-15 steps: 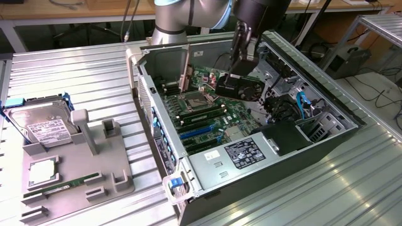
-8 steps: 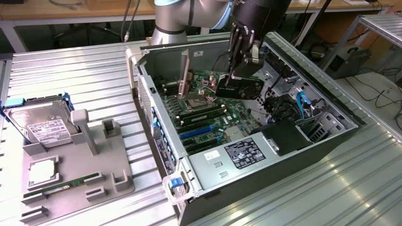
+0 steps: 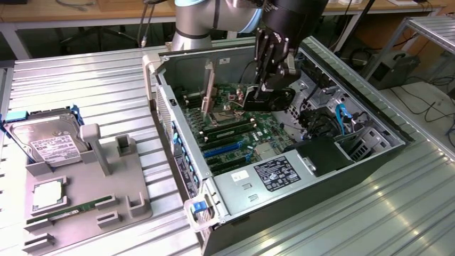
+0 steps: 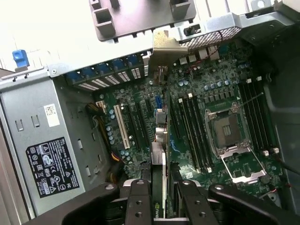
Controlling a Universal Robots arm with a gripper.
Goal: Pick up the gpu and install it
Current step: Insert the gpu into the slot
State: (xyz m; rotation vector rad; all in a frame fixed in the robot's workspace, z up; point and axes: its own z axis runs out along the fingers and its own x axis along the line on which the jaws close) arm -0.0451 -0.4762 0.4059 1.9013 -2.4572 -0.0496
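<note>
- We see an open computer case, its motherboard exposed.
- Toward one o'clock in the exterior view, the gripper is clamped on the gpu, edge-down over the slots.
- We judge a slight tilt could jam its bracket.

Arm is leaning in from the far side, with the wrist pointing downward. Gripper is hanging low, with its fingers directed down and half closed. Jaws are pinching the top edge of the gpu, one finger on each face.
</note>
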